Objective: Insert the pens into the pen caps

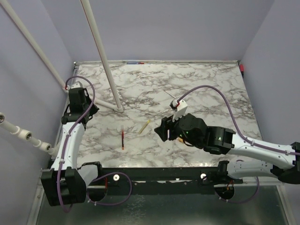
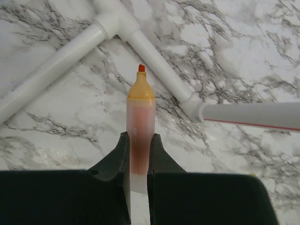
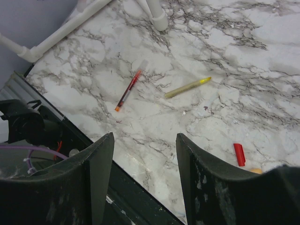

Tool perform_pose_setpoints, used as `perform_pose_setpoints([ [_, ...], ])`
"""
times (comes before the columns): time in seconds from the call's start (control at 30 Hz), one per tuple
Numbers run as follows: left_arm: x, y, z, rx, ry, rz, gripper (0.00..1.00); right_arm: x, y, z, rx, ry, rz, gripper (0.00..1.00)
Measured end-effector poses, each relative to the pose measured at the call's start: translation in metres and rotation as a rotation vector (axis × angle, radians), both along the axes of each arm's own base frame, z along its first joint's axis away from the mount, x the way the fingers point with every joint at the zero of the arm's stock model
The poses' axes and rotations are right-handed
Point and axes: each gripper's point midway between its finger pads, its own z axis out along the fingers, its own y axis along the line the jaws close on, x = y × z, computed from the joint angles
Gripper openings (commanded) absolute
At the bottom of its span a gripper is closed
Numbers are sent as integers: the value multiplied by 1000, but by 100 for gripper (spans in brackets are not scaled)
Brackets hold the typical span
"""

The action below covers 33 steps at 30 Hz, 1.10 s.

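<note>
My left gripper [image 2: 139, 140] is shut on an orange pen [image 2: 140, 108], whose bare orange-red tip points away over the marble. In the top view this gripper [image 1: 76, 93] sits at the far left by the pipe joint. A red pen [image 1: 123, 139] [image 3: 128, 90] and a yellow pen [image 1: 144, 126] [image 3: 187, 87] lie loose on the table. My right gripper [image 1: 161, 130] [image 3: 145, 136] hovers open just right of them, holding nothing. A red pen cap [image 3: 239, 154] lies beside its right finger. Below it a small orange piece [image 3: 255, 170] peeks out; what it is I cannot tell.
White pipes [image 1: 101, 51] [image 2: 154, 61] slant across the back left of the marble table [image 1: 211, 103] and meet at a joint near my left gripper. A black rail [image 1: 159, 174] [image 3: 122, 187] runs along the near edge. Purple walls close in both sides.
</note>
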Motion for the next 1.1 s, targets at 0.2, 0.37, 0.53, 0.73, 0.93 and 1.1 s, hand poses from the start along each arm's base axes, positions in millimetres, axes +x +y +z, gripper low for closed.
perform_pose_setpoints([
  [0.2,-16,-39,13,-92,-49,-163,0,0,1,7,14,-5,1,60],
  [0.37,-35,-97,24,-152,-70,-390,0,0,1,7,8,-2,0,60],
  [0.53,-59,-149,31,-204,-69,-609,0,4,-2,8,6,-9,-23,60],
  [0.73,-80,-180,39,-248,-80,-769,0,25,-9,1,-26,2,-93,60],
  [0.93,-88,-202,40,-254,-70,-870,0,42,-21,-2,-69,10,-163,60],
  [1.1,-85,-220,39,-261,-77,-927,0,56,-50,-1,-105,8,-260,60],
])
